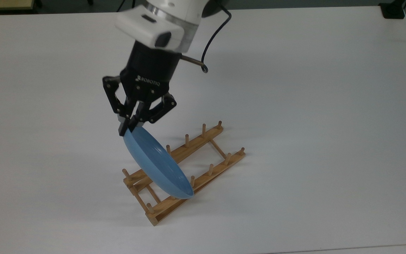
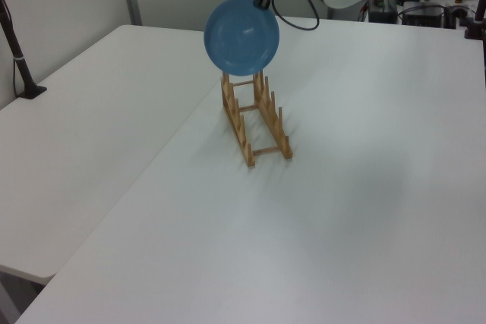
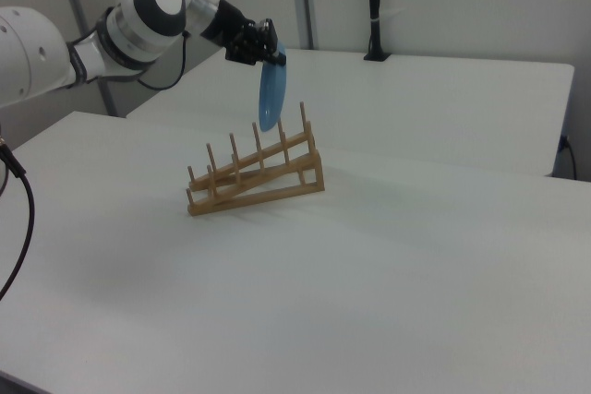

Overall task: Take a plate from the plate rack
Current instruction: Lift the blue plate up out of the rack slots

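We see the gripper clamped on the top rim of the light-blue plate, holding it edge-on above the wooden plate rack near the white table's middle, apparently so it clears the upright pegs.

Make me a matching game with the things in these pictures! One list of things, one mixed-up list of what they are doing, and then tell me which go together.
Things:
1. plate
2. plate rack
3. gripper
4. black cable

States:
A. stands on the white table
B. pinches a rim at its top edge
C. hangs in the air, held on edge
D. loops beside the arm's wrist

Pairs: 1-C, 2-A, 3-B, 4-D
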Robot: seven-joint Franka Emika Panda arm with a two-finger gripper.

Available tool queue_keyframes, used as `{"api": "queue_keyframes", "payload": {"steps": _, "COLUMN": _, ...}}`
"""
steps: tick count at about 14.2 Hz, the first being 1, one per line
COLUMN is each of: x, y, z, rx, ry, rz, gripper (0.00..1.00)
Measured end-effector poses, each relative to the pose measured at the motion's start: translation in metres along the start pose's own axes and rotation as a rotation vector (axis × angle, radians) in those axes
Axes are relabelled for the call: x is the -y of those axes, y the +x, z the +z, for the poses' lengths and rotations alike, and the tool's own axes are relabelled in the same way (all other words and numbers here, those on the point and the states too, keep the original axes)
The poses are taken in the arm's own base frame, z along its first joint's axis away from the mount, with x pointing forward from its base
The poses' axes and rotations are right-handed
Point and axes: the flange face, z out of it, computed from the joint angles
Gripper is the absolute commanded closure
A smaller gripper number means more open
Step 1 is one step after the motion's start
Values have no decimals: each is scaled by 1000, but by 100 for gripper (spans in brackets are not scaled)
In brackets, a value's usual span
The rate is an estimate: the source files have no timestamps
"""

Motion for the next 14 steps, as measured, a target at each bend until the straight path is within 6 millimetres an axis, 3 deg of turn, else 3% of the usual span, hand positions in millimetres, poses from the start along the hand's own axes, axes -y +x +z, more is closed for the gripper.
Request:
{"api": "queue_keyframes", "payload": {"steps": 4, "x": -23, "y": 1, "z": -12, "rx": 0, "ry": 52, "rz": 287, "gripper": 100}}
{"api": "queue_keyframes", "payload": {"steps": 7, "x": -67, "y": -11, "z": -10, "rx": 53, "ry": 231, "rz": 552, "gripper": 100}}
{"api": "queue_keyframes", "payload": {"steps": 9, "x": -106, "y": -38, "z": 4, "rx": 137, "ry": 340, "rz": 644, "gripper": 100}}
{"api": "queue_keyframes", "payload": {"steps": 11, "x": -138, "y": -78, "z": 23, "rx": 275, "ry": 451, "rz": 645, "gripper": 100}}
{"api": "queue_keyframes", "payload": {"steps": 13, "x": -153, "y": -116, "z": 35, "rx": 420, "ry": 567, "rz": 558, "gripper": 100}}
{"api": "queue_keyframes", "payload": {"steps": 14, "x": -151, "y": -138, "z": 37, "rx": 519, "ry": 642, "rz": 472, "gripper": 100}}
